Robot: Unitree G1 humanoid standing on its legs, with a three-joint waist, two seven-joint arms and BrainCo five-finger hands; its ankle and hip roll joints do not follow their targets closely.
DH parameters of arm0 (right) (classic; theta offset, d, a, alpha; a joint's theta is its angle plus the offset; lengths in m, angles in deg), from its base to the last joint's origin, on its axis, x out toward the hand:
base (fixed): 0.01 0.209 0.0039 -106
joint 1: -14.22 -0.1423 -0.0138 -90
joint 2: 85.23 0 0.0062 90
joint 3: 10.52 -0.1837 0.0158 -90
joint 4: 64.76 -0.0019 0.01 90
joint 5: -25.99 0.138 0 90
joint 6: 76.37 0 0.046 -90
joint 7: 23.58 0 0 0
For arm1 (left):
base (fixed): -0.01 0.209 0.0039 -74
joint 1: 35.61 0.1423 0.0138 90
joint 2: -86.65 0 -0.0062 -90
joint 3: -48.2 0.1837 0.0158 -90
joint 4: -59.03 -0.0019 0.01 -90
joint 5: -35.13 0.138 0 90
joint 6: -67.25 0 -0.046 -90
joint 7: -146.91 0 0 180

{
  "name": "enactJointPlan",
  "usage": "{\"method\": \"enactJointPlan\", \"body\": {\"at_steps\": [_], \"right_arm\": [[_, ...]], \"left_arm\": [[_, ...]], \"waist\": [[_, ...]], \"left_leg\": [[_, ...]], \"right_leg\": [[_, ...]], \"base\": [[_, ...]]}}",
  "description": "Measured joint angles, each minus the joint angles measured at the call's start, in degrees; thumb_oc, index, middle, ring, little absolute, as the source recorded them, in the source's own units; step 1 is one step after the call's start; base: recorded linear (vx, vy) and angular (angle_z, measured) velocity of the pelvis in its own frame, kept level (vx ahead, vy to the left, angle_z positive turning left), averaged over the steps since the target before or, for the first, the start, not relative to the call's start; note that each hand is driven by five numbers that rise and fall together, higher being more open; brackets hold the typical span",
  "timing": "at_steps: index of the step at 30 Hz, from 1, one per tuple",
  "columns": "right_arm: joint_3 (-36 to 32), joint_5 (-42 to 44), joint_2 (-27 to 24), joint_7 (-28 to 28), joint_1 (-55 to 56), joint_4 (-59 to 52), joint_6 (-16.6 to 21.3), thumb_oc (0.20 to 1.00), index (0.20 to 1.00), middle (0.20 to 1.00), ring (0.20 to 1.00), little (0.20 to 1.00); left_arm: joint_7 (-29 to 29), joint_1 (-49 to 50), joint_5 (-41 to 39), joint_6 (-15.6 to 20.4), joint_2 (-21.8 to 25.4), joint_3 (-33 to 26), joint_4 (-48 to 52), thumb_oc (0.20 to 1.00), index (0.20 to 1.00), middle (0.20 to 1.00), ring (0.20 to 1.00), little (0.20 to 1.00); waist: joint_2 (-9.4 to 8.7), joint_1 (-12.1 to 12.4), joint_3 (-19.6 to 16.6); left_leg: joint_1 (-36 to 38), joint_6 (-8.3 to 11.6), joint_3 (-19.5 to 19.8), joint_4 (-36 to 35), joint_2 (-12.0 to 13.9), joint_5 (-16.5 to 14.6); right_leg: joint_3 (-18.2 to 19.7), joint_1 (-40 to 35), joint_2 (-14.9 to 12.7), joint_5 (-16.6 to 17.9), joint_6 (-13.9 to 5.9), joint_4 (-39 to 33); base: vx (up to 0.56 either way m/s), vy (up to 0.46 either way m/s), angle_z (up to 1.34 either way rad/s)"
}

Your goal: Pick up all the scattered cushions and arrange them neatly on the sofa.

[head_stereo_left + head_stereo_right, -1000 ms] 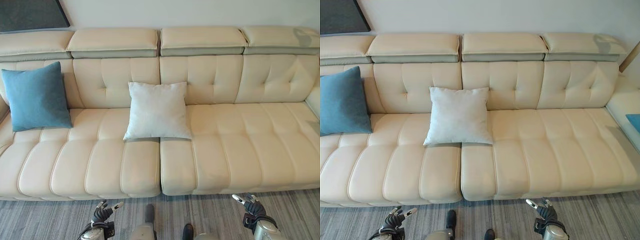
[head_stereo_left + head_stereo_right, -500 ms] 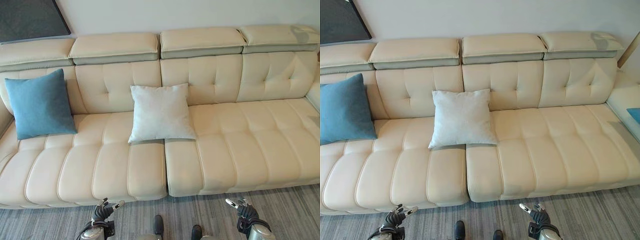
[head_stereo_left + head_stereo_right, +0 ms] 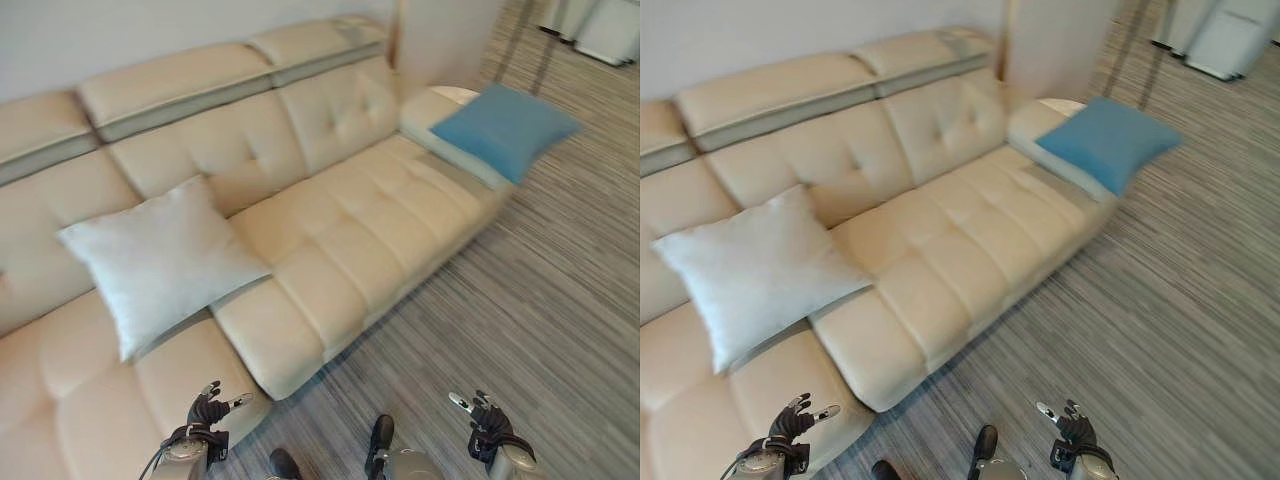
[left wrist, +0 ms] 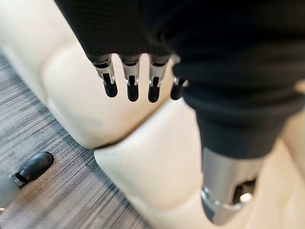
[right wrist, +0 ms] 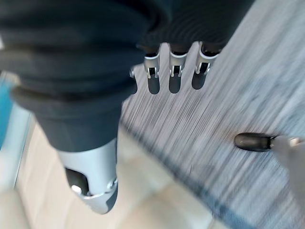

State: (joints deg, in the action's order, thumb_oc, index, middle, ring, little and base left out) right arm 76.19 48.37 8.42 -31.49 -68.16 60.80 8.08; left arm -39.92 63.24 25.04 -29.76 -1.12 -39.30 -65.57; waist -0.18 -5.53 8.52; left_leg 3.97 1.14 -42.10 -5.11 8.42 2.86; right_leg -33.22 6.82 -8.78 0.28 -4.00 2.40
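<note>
A square white fabric cushion [image 3: 160, 262] is leaning on the cream leather sofa [image 3: 350, 215]. A square blue fabric cushion [image 3: 505, 128] is lying at its right end. Both the left robot hand [image 3: 207, 412] and the right robot hand [image 3: 484, 425] are hanging spread, holding nothing.

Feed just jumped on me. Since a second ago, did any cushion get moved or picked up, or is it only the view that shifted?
Only the view shifted: the head camera swung toward the sofa's right end, bringing a blue cushion on that end into sight. The white cushion leans against the backrest as before. The left hand and right hand stay low, fingers relaxed, holding nothing. Nothing was grasped or released.
</note>
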Motion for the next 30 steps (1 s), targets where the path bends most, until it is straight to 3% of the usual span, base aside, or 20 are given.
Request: {"method": "enactJointPlan", "body": {"at_steps": [1,2,4,6,8,10,11,12,14,15,16,17,18,19,23,24,26,28,29,30], "right_arm": [[-0.04,-0.03,-0.47,-0.26,0.1,0.09,-0.12,1.0,1.0,1.0,1.0,1.0],[0.05,-0.02,-0.87,-0.33,0.17,0.07,-0.13,1.0,1.0,1.0,1.0,1.0],[-0.11,0.08,-2.16,-0.37,0.98,0.55,0.16,1.0,1.0,1.0,1.0,1.0],[-0.91,0.16,-2.52,-0.69,2.03,0.49,0.0,1.0,1.0,1.0,1.0,1.0],[-1.73,0.42,-2.73,-0.81,2.49,1.17,0.09,1.0,1.0,1.0,1.0,1.0],[-1.7,1.4,-2.84,-0.77,2.47,1.33,0.28,1.0,1.0,1.0,1.0,1.0],[-1.7,1.42,-2.83,-0.7,1.44,2.02,0.42,1.0,1.0,1.0,1.0,1.0],[-1.39,1.43,-1.98,-0.73,0.69,4.25,0.39,1.0,1.0,1.0,1.0,1.0],[1.06,1.38,-2.46,-0.52,0.3,4.51,0.58,1.0,1.0,1.0,1.0,1.0],[1.47,1.37,-2.77,-0.53,0.08,4.53,0.54,1.0,1.0,1.0,1.0,1.0],[2.88,1.31,-3.98,-0.54,-1.08,5.92,0.53,1.0,1.0,1.0,1.0,1.0],[3.07,1.3,-4.42,-0.19,-1.77,6.56,0.49,1.0,1.0,1.0,1.0,1.0],[2.59,1.31,-4.42,-0.1,-2.07,7.34,0.45,1.0,1.0,1.0,1.0,1.0],[2.68,1.31,-4.14,0.02,-2.25,9.06,0.43,1.0,1.0,1.0,1.0,1.0],[2.8,1.31,-3.76,0.7,-2.34,11.49,0.01,1.0,1.0,1.0,1.0,1.0],[2.77,1.31,-3.85,0.95,-2.2,11.57,0.06,1.0,1.0,1.0,1.0,1.0],[2.74,1.29,-3.96,0.95,-2.34,13.33,0.07,1.0,1.0,1.0,1.0,1.0],[2.75,1.29,-4.07,0.95,-2.4,14.18,0.01,1.0,1.0,1.0,1.0,1.0],[2.88,1.26,-4.15,0.99,-3.16,14.96,0.13,1.0,1.0,1.0,1.0,1.0],[2.76,1.26,-4.15,0.99,-3.84,15.62,0.1,1.0,1.0,1.0,1.0,1.0]], "left_arm": [[0.02,0.59,0.0,-0.05,-0.63,0.05,-0.47,1.0,1.0,1.0,1.0,1.0],[-0.01,0.48,0.0,-0.12,-1.0,0.03,-0.39,1.0,1.0,1.0,1.0,1.0],[-0.03,-0.57,-0.01,-0.23,-2.33,0.06,-0.73,1.0,1.0,1.0,1.0,1.0],[-0.04,-2.12,-0.04,-0.1,-3.45,0.16,-2.03,1.0,1.0,1.0,1.0,1.0],[-0.09,-4.27,-0.77,0.14,-4.47,0.05,-2.3,1.0,1.0,1.0,1.0,1.0],[-0.06,-5.04,-2.63,0.31,-4.68,0.05,-2.84,1.0,1.0,1.0,1.0,1.0],[-0.07,-5.36,-3.03,0.5,-4.66,0.0,-2.84,1.0,1.0,1.0,1.0,1.0],[-0.22,-5.64,-4.82,0.99,-4.11,0.04,-3.87,1.0,1.0,1.0,1.0,1.0],[-0.66,-3.65,-7.67,1.02,-4.65,0.1,-4.47,1.0,1.0,1.0,1.0,1.0],[-0.81,-3.07,-8.59,1.07,-5.06,0.17,-4.37,1.0,1.0,1.0,1.0,1.0],[-1.51,-2.41,-9.94,1.47,-6.22,0.2,-4.67,1.0,1.0,1.0,1.0,1.0],[-1.67,-2.3,-10.54,1.48,-6.79,0.13,-4.82,1.0,1.0,1.0,1.0,1.0],[-1.99,-2.35,-11.53,1.42,-7.2,-0.01,-5.49,1.0,1.0,1.0,1.0,1.0],[-2.19,-3.0,-11.61,1.64,-7.26,-0.26,-6.98,1.0,1.0,1.0,1.0,1.0],[-2.23,-3.14,-12.53,1.76,-7.22,-0.24,-10.4,1.0,1.0,1.0,1.0,1.0],[-2.22,-3.37,-12.54,1.55,-7.3,-0.24,-12.37,1.0,1.0,1.0,1.0,1.0],[-2.29,-3.96,-12.52,1.35,-7.33,-0.23,-14.44,1.0,1.0,1.0,1.0,1.0],[-2.28,-4.04,-12.52,1.29,-7.36,-0.22,-15.43,1.0,1.0,1.0,1.0,1.0],[-2.45,-3.71,-12.53,1.27,-7.29,-0.3,-15.19,1.0,1.0,1.0,1.0,1.0],[-2.53,-3.49,-12.53,1.28,-7.21,-0.29,-15.11,1.0,1.0,1.0,1.0,1.0]], "waist": [[0.7,0.24,-0.1],[0.8,0.2,-0.29],[2.66,-0.72,-0.7],[3.69,-1.0,-1.51],[5.18,-2.31,-2.2],[4.57,-2.66,-1.97],[4.49,-2.95,-1.59],[2.7,-2.34,-1.32],[1.13,-0.93,-1.48],[0.69,-0.85,-1.58],[0.56,1.11,-1.6],[0.86,2.08,-1.26],[1.34,2.48,-0.94],[0.88,3.14,-0.5],[0.83,4.36,0.05],[1.15,4.27,0.18],[2.22,4.52,0.34],[2.97,4.84,0.32],[2.73,4.88,0.68],[3.04,5.66,0.57]], "left_leg": [[0.91,0.49,-2.34,-0.02,0.7,-0.23],[1.57,1.39,-2.19,0.0,0.76,-0.81],[1.8,2.72,2.18,0.02,1.14,-1.33],[1.56,2.81,3.74,0.14,1.63,-1.33],[1.84,3.0,5.21,2.19,3.34,-1.38],[1.74,4.17,4.49,5.33,4.68,-0.77],[1.89,6.01,4.89,7.51,5.09,0.58],[1.46,6.46,5.86,12.56,6.44,0.04],[-0.39,7.6,14.41,22.83,7.82,-0.52],[-0.98,8.06,17.55,23.58,6.7,-2.2],[-1.81,7.77,26.07,22.2,1.51,-5.2],[-2.34,7.24,28.18,21.14,-0.32,-5.94],[-4.08,6.64,29.99,19.93,-1.97,-6.2],[-5.4,5.96,34.63,16.89,-4.86,-6.62],[-9.66,5.87,43.5,4.64,-9.51,-3.68],[-12.38,5.43,44.52,1.44,-9.96,-0.73],[-15.79,6.4,44.62,0.09,-9.63,1.38],[-18.69,6.57,44.72,0.11,-9.81,2.25],[-20.05,6.81,44.79,0.48,-10.21,2.19],[-20.38,6.66,44.77,0.18,-10.07,2.38]], "right_leg": [[-3.1,0.21,-1.14,-0.39,0.75,1.24],[-3.45,0.78,-1.14,-0.28,0.68,2.03],[-2.79,0.97,0.64,1.76,0.55,1.55],[-2.56,1.06,2.27,1.78,0.78,1.14],[-1.43,1.38,4.11,0.07,3.37,2.57],[-0.5,0.97,4.85,-0.47,4.93,2.37],[0.0,0.92,5.82,-1.09,5.55,2.17],[2.68,-0.56,5.95,-1.74,6.78,1.32],[7.26,-2.75,7.15,-0.82,7.78,-0.83],[9.23,-2.71,7.45,0.17,8.74,-1.15],[13.56,-2.4,7.93,1.57,9.39,-2.17],[16.0,-2.63,8.44,1.91,9.66,-3.31],[17.3,-3.7,9.17,2.18,10.87,-5.23],[19.51,-5.3,9.57,2.71,11.56,-6.89],[21.59,-6.69,10.05,2.09,11.36,-7.51],[22.06,-7.06,10.53,1.94,11.15,-7.52],[22.15,-7.74,11.84,1.1,11.59,-7.52],[22.43,-8.11,12.5,0.26,11.52,-7.51],[24.17,-8.53,12.97,0.14,10.33,-7.45],[25.19,-8.63,13.24,-0.26,10.95,-7.18]], "base": [[0.1,-0.225,-1.4],[0.18,-0.385,-1.18],[0.23,-0.445,-0.94],[0.19,-0.343,-0.39],[0.17,-0.295,-0.3],[0.28,-0.43,-0.36],[0.32,-0.454,-0.55],[0.14,-0.185,-0.96],[0.2,-0.154,-1.2],[0.22,-0.111,-1.32],[0.19,-0.105,-1.42],[0.32,-0.175,-1.44],[0.24,-0.126,-0.94],[0.25,-0.101,-0.72],[0.28,-0.065,-0.54],[0.28,-0.036,-0.34],[0.2,-0.008,-0.12],[0.47,0.067,-0.09],[0.64,0.111,-0.3],[0.37,0.074,-0.63]]}}
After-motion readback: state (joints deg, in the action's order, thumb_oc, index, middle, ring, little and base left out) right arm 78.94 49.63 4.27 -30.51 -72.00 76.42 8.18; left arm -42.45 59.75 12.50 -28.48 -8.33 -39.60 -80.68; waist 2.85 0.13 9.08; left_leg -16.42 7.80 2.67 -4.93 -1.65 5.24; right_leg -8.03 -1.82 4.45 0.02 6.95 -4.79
